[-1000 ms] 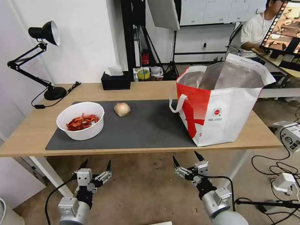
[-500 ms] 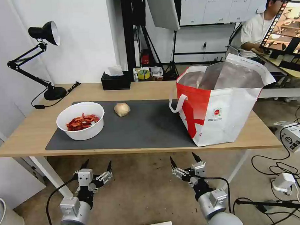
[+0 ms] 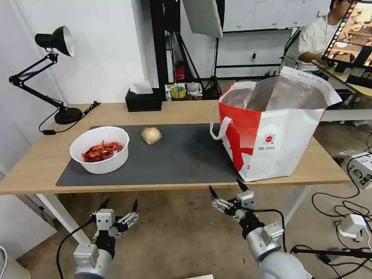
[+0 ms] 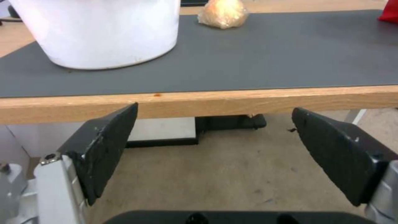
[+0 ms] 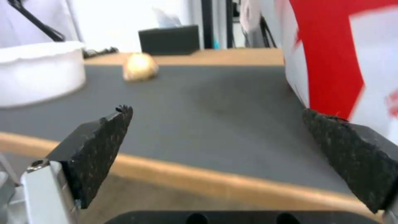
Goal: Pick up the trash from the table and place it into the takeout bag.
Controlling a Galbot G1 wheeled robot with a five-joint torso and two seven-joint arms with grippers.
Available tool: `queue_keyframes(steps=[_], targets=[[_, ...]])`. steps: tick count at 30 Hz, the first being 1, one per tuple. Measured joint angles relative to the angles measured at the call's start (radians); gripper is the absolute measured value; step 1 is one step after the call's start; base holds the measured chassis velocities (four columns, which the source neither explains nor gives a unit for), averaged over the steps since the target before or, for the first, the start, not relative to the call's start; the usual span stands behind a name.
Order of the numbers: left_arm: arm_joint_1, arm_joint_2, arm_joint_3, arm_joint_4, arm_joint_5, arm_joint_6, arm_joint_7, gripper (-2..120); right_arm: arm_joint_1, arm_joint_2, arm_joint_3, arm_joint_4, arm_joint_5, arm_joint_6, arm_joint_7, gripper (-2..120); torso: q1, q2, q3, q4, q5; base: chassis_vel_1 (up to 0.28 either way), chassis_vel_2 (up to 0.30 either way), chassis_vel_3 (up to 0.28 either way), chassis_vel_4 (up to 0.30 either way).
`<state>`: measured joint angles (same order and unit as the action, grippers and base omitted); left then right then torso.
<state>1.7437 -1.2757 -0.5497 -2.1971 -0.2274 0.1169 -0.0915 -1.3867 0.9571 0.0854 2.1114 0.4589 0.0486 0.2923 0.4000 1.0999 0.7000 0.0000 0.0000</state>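
The left gripper (image 3: 119, 203) hangs below the table (image 3: 181, 112) edge, jaws spread, the white bowl (image 3: 100, 150) ahead. The beige ball (image 3: 151, 135) lies between both grippers' lines. The right gripper (image 3: 226, 187), jaws spread and empty, sits just before the takeout bag (image 3: 275, 128).

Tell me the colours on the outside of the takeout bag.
The takeout bag is white with red panels and a small round logo; seen best in the head view.

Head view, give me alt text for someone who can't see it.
A light-wood table with a dark grey mat holds a white bowl of red shells, a beige lumpy ball and a white-and-red foil-lined takeout bag. Left gripper and right gripper hang open below its front edge.
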Motion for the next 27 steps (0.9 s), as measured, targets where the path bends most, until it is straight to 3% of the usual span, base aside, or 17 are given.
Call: queue_keyframes(steps=[13, 21, 27], targets=[[-0.001, -0.004, -0.001, 0.004, -0.001, -0.001, -0.001, 100, 0.234, -0.077, -0.018, 0.007, 0.226, -0.051, -0.114, 100, 0.000, 0.000, 0.000, 0.0000, 0.0000, 0.000, 0.000, 0.000, 0.000], [-0.008, -0.001, -0.006, 0.018, -0.007, -0.003, 0.000, 100, 0.418, -0.102, -0.114, -0.054, 0.291, -0.085, -0.127, 100, 0.000, 0.000, 0.000, -0.0001, -0.0001, 0.000, 0.000, 0.000, 0.000], [-0.017, -0.002, -0.008, 0.028, -0.031, -0.008, 0.000, 100, 0.599, -0.057, -0.255, -0.137, 0.334, -0.138, -0.093, 100, 0.000, 0.000, 0.000, 0.0000, -0.0001, 0.000, 0.000, 0.000, 0.000]])
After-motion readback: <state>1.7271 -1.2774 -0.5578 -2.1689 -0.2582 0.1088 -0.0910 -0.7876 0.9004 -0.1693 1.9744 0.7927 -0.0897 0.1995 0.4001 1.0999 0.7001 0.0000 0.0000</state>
